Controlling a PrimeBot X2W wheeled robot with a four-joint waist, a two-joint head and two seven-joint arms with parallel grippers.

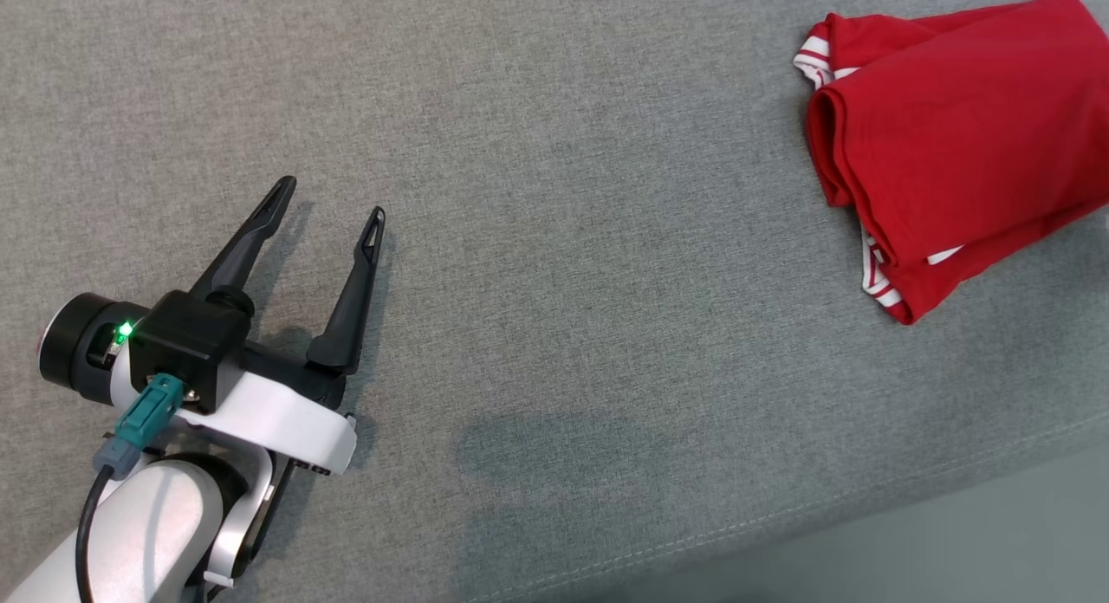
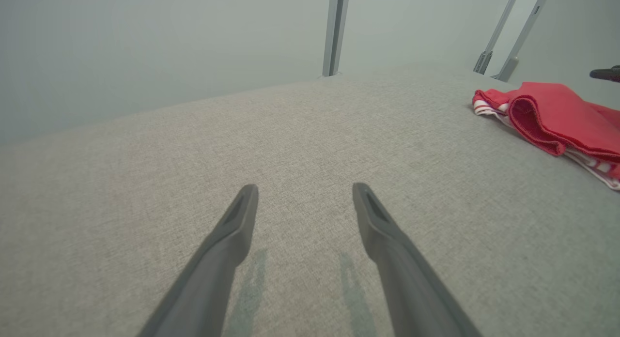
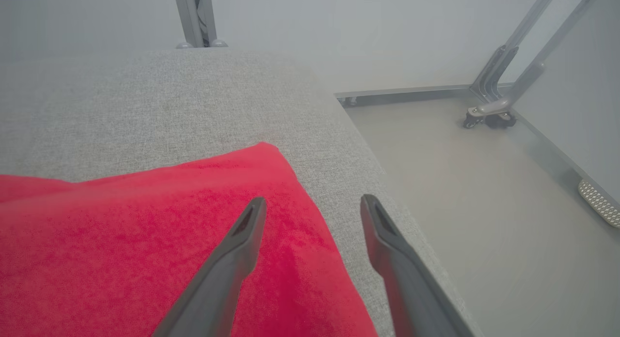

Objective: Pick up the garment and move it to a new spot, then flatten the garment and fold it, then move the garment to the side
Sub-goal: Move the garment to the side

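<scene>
While the left claw (image 1: 331, 197) hangs low over the grey woven-fabric surface (image 1: 606, 239), its two dark fingers are spread wide with nothing between them. There's just bare fabric under and ahead of it. The folded red cloth garment with white-striped trim (image 1: 953, 135) sits well apart from that claw, way off to its right and a bit ahead. It lies on the same surface, with the striped hems poking out on the side facing the left claw.

Over on the right wrist view, the right claw (image 3: 314, 199) is spread wide too and isn't gripping anything. Its left finger is over the red cloth near the garment's corner. Its right finger is past the cloth's edge, over the strip of bare surface by the drop-off. Can't tell if that left finger touches the cloth or floats just above it. To the right of that claw the surface ends and the pale grey floor (image 3: 460, 191) shows below, with a metal frame leg on a dark caster (image 3: 484, 119) further ahead.
</scene>
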